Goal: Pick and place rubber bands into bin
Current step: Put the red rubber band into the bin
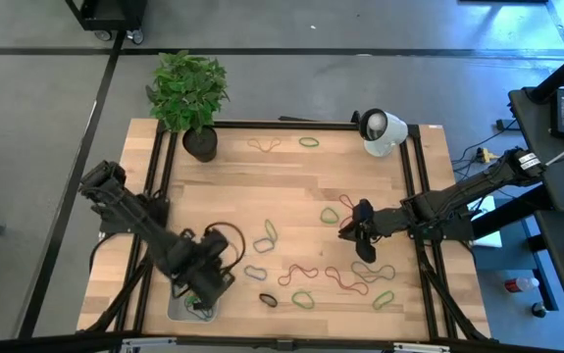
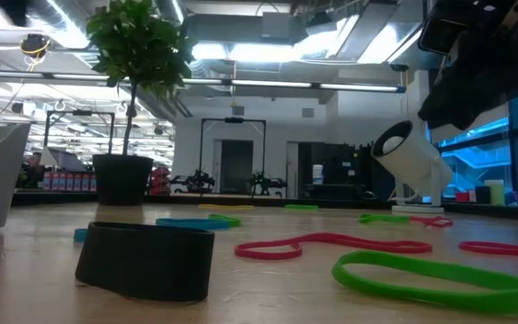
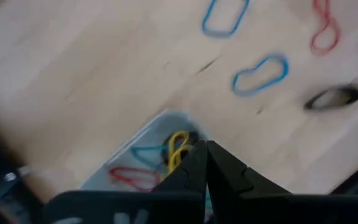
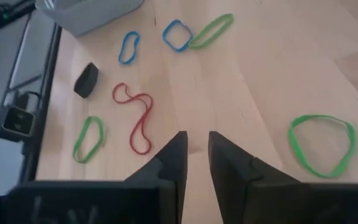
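Note:
The bin (image 1: 178, 312) is a pale shallow tray at the table's near left; in the left wrist view the bin (image 3: 142, 138) holds a blue band (image 3: 146, 154) and a red band (image 3: 129, 177). My left gripper (image 3: 205, 151) hangs shut just above it, beside a yellow band (image 3: 177, 149). Loose rubber bands lie flat across the near half of the table: green (image 1: 303, 298), red (image 1: 301, 270), blue (image 3: 261, 74), black (image 3: 333, 98). My right gripper (image 4: 195, 144) hovers open over bare wood at the right, with a red band (image 4: 138, 118) and a green band (image 4: 322, 144) ahead of it. My left gripper is shut, pointing down over the bin. The yellow band shows right beside its fingertips (image 3: 194, 155); whether it is pinched there or lies in the bin, I cannot tell.
A potted plant (image 1: 195, 103) stands at the far left and a white cylindrical device (image 1: 382, 132) at the far right. Black rails (image 1: 161, 167) run along the table's sides. More bands (image 1: 264, 145) lie near the far edge. A black band (image 2: 146, 259) stands close to the low camera.

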Robot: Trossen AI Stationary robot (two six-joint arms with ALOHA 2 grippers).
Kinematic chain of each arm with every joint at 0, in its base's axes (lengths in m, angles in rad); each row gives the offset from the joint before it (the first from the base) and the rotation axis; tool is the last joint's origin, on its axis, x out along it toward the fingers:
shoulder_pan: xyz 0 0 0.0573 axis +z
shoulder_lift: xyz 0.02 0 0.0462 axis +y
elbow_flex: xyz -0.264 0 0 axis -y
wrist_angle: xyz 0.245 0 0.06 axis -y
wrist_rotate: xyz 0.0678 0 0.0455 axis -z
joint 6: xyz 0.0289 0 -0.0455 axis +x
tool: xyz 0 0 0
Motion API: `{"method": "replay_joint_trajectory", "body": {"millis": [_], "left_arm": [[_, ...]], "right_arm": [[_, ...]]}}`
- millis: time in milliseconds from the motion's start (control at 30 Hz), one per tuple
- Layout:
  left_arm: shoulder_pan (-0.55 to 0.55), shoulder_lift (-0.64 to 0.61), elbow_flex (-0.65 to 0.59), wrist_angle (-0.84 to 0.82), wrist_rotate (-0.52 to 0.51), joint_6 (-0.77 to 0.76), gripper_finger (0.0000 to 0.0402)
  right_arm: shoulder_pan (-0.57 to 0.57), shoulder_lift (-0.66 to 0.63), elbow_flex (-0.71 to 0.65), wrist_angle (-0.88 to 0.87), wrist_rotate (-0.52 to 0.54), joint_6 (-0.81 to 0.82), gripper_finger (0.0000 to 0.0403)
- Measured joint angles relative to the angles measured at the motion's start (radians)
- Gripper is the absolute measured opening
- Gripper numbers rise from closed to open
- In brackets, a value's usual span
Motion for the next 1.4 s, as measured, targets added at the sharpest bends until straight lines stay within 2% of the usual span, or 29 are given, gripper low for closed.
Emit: {"method": "replay_joint_trajectory", "body": {"millis": [100,167,267,400,500,600,667,800,1000,1167,1300,1400], "left_arm": [[-0.045,-0.008,-0.028,-0.022,-0.001,-0.018,0.0001],[-0.075,-0.022,-0.057,-0.021,0.002,-0.03,0.0002],[-0.118,-0.065,-0.101,-0.019,-0.024,-0.042,0.0001],[-0.158,-0.166,-0.175,-0.018,-0.104,-0.049,0.0001],[-0.175,-0.267,-0.249,-0.008,-0.17,-0.029,0.0001],[-0.164,-0.379,-0.344,0.077,-0.227,0.08,0.0001],[-0.143,-0.45,-0.413,0.165,-0.26,0.175,0.0001],[-0.076,-0.577,-0.568,0.384,-0.245,0.387,0.0001],[0.049,-0.704,-0.771,0.729,-0.151,0.651,0.0002],[0.141,-0.746,-0.857,0.865,-0.116,0.825,0.0002],[0.193,-0.764,-0.878,0.867,-0.113,0.885,0.0001],[0.218,-0.782,-0.878,0.864,-0.116,0.955,0.0001]], "right_arm": [[0.0,0.002,0.018,-0.007,0.001,0.029,0.005],[0.0,0.018,0.05,-0.024,0.022,0.055,0.0022],[0.0,0.072,0.124,-0.121,0.035,0.083,0.0008],[-0.011,0.197,0.273,-0.383,0.079,0.205,0.0004],[-0.039,0.303,0.365,-0.624,0.082,0.361,0.0006],[-0.081,0.394,0.41,-0.8,0.082,0.552,0.0018],[-0.109,0.437,0.407,-0.848,0.082,0.63,0.003],[-0.181,0.478,0.358,-0.783,0.081,0.655,0.0066],[-0.309,0.485,0.246,-0.622,0.041,0.65,0.0135],[-0.375,0.481,0.17,-0.529,0.033,0.647,0.0182],[-0.384,0.475,0.126,-0.466,0.035,0.646,0.0183],[-0.384,0.476,0.127,-0.468,0.036,0.644,0.0143]]}}
